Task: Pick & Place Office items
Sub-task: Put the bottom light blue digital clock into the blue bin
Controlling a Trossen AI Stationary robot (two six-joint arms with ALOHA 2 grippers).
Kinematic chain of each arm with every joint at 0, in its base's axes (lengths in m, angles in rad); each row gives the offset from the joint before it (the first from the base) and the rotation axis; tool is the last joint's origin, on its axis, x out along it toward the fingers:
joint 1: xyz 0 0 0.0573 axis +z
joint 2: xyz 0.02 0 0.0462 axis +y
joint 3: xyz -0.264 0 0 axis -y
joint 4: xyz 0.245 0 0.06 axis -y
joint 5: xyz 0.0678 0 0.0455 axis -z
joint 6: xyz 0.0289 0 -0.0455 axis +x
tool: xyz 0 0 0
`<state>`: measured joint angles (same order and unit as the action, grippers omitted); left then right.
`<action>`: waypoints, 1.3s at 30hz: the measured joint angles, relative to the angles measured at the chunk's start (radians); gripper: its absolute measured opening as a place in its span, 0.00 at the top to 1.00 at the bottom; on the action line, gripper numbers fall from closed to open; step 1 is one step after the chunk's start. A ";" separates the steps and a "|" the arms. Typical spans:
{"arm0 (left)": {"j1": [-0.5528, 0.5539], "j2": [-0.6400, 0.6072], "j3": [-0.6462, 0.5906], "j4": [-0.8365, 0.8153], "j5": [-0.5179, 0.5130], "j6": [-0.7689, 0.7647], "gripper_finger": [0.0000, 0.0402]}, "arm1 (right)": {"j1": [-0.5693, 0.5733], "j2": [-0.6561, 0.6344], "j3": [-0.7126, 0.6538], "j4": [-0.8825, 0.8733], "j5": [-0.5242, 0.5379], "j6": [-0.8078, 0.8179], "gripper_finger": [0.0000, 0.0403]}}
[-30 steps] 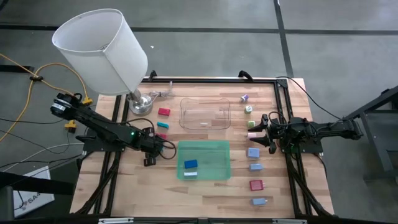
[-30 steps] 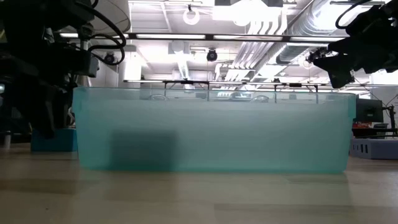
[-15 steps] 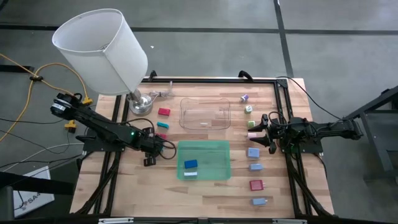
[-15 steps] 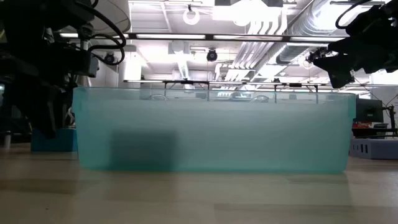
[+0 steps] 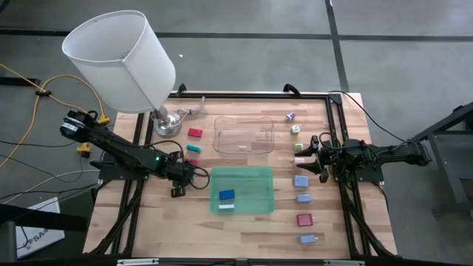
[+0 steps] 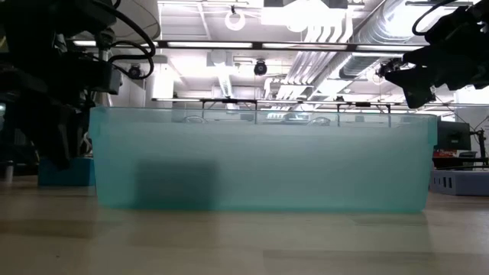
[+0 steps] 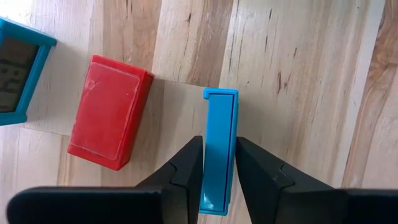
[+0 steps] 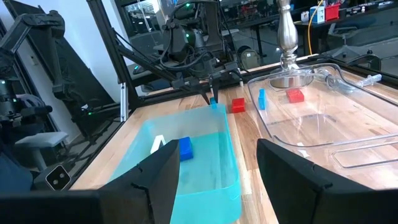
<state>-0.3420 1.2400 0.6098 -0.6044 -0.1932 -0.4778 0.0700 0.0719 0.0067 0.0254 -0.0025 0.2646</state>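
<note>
My left gripper (image 7: 219, 163) is shut on a thin blue block (image 7: 220, 124), one of the office items, just left of the green tray (image 5: 259, 177). Beside the block, a red block (image 7: 109, 121) and a teal item (image 7: 18, 74) lie flat on the wood. The tray holds a blue block (image 5: 226, 195) and a pale one (image 5: 226, 206). My right gripper (image 5: 314, 151) hangs open and level at the table's right side, above a column of several more blocks (image 5: 301, 180). My left gripper pinches the thin blue block by its two broad faces (image 7: 219, 152) between the two fingers, at the end nearest the wrist. The fingers slant steeply down from above. The block stands on its narrow edge; whether it rests on the wood, I cannot tell.
A clear plastic tray (image 5: 244, 135) sits behind the green one. A white lamp shade (image 5: 122, 59) overhangs the far left corner, its metal base (image 5: 166, 122) on the table. A red block (image 5: 194, 133) lies near that base. Bare wood lies at the near left.
</note>
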 joint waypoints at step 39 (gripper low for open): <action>0.000 -0.113 0.001 0.033 -0.004 0.031 0.87 | 0.000 0.000 0.000 0.000 0.000 0.000 0.50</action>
<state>-0.3424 1.1266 0.6109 -0.5710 -0.1972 -0.4468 0.0700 0.0721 0.0064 0.0255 -0.0026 0.2646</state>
